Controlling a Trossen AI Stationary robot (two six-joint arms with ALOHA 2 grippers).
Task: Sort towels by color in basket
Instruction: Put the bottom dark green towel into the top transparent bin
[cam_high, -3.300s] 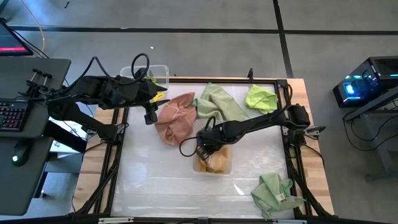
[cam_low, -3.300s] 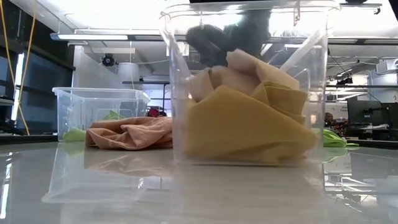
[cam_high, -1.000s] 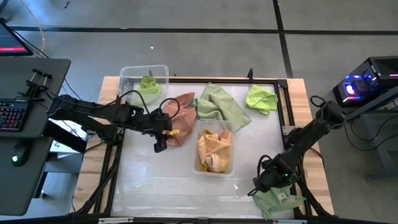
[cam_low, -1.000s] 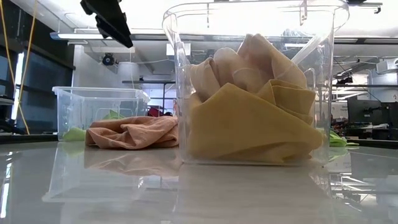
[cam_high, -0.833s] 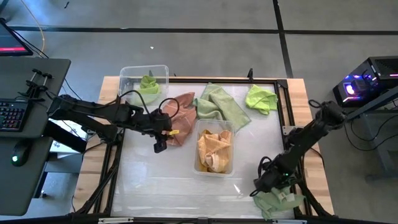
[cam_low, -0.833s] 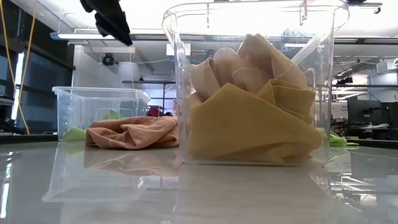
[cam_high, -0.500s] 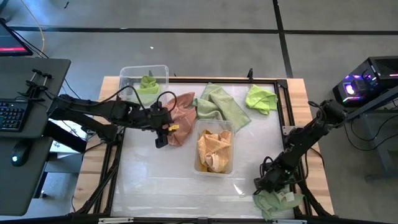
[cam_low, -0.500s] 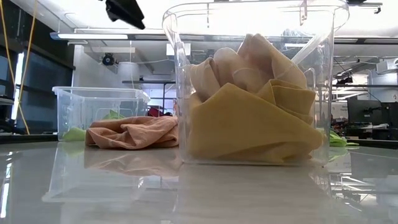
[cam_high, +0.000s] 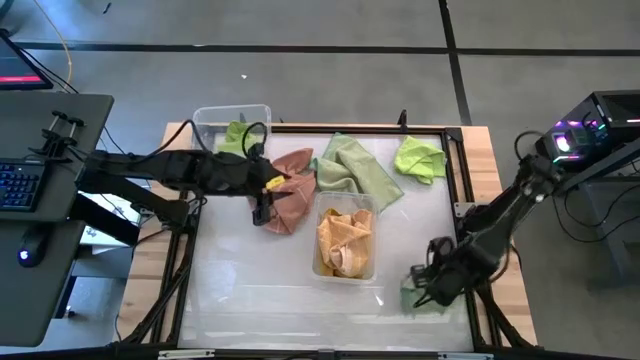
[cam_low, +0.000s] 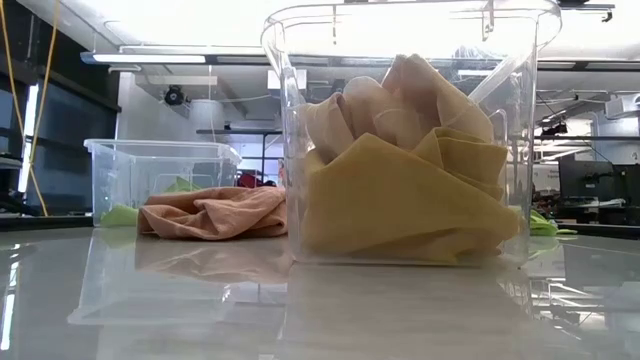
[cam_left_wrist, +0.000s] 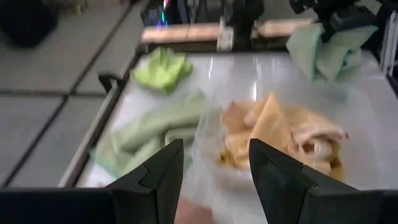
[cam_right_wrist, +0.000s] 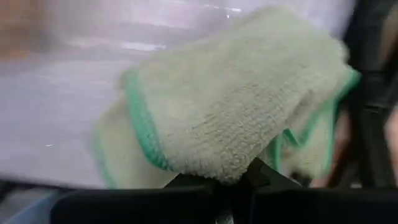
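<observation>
A pale sage green towel (cam_high: 418, 299) hangs bunched under my right gripper (cam_high: 428, 284) near the table's near right corner; the gripper is shut on it. My left gripper (cam_high: 262, 212) hovers open over the near left edge of the salmon pink towel (cam_high: 287, 190), touching nothing. A clear bin (cam_high: 345, 262) at mid table holds the mustard yellow towels (cam_low: 400, 200). Another sage green towel (cam_high: 355, 165) and a lime green towel (cam_high: 420, 157) lie flat by the far edge. A lime green towel (cam_high: 236, 136) lies in the far left bin (cam_high: 205, 122). My right gripper pinches the sage green towel between its two fingers at a bunched fold (cam_right_wrist: 231, 163), with several layers and a green-trimmed edge (cam_right_wrist: 142, 124) showing. The fingers come from above, pointing almost straight down. The towel (cam_left_wrist: 323, 43) hangs bunched below them; whether its lower end touches the table, I cannot tell.
The table's metal frame rail (cam_high: 470, 215) runs close along the right arm. A bare white stretch of table (cam_high: 250, 290) lies near the front, left of the mid bin. A desk with a keyboard (cam_high: 20, 185) stands beyond the table's left edge.
My right gripper went down onto the sage green towel at the near right corner, took hold and rose; the towel, spread before, is now gathered into a bunch under it. My left gripper moved toward the near edge and down, over the pink towel.
</observation>
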